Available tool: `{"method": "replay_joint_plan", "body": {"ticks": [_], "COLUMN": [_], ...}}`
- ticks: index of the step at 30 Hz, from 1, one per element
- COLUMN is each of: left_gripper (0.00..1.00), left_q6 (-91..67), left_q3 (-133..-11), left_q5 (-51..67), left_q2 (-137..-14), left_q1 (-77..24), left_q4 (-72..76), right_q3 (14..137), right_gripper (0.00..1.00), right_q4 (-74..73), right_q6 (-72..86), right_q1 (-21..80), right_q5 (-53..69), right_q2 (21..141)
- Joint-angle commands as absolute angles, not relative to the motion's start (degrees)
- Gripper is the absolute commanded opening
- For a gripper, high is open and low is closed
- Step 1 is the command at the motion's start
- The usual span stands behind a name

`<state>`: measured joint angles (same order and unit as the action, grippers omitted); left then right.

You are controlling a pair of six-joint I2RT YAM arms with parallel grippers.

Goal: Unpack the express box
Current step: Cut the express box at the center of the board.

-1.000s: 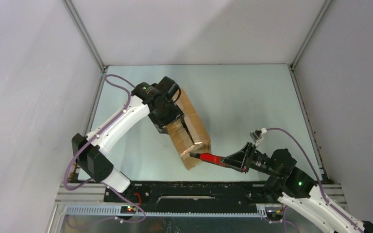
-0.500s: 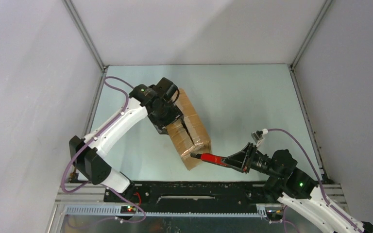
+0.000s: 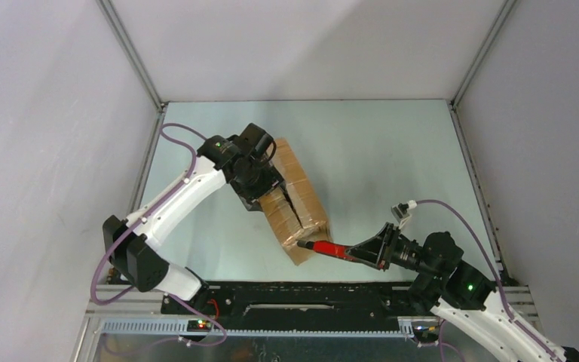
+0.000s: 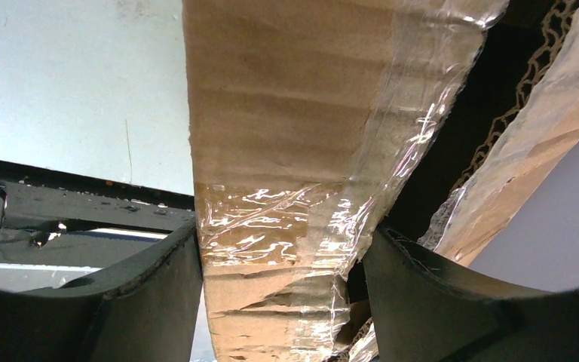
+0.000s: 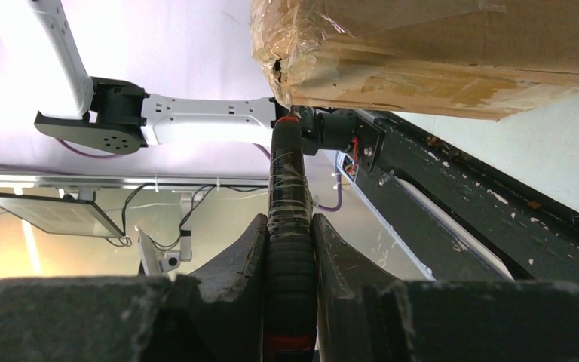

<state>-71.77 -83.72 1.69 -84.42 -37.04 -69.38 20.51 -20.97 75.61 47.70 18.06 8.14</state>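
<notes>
The express box (image 3: 301, 202) is a brown taped carton lying slantwise on the table, left of centre. Its top seam gapes as a dark slit. My left gripper (image 3: 260, 181) sits over the box's far left part. In the left wrist view, one finger (image 4: 151, 290) is outside the left flap (image 4: 271, 113) and the other is in the slit, so the gripper (image 4: 283, 302) is shut across that flap. My right gripper (image 3: 368, 250) is shut on a red-and-black cutter (image 3: 330, 247). In the right wrist view, the cutter (image 5: 286, 173) points at the box's near corner (image 5: 437, 53).
The pale green table (image 3: 392, 151) is fenced by grey walls at the back and on both sides. A black rail (image 3: 301, 296) runs along the near edge, close under the box's near corner. The left arm (image 5: 196, 121) crosses behind the cutter in the right wrist view.
The left arm's elbow has swung a little toward the near left, and its gripper stays on the flap. The right gripper and cutter have stayed almost still.
</notes>
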Motion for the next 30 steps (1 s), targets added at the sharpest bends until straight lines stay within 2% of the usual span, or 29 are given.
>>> {"method": "replay_joint_plan", "body": {"ticks": [1, 12, 27, 30], "left_gripper": [0.0, 0.0, 0.0, 0.0], "left_q6": [-72.19, -72.36, -72.17, -72.11], "left_q3": [-81.57, -84.57, -84.9, -84.82], "left_q5": [4.88, 2.77, 3.08, 3.25], "left_q2": [-84.2, -84.62, -84.54, -84.71], "left_q1": [-37.34, -37.0, -37.0, -37.0], "left_q4": [-66.32, -70.65, -69.63, -69.47], "right_q3": [23.55, 26.17, 26.37, 27.39], "right_gripper": [0.0, 0.0, 0.0, 0.0], "right_q4": [-22.47, -25.07, -17.81, -21.57], "right_q6": [73.96, 72.82, 75.03, 73.69], "right_q1": [46.57, 43.69, 43.25, 43.16], "right_q5": [19.21, 21.5, 28.07, 28.1], "right_q2": [8.08, 7.58, 10.68, 10.55]}}
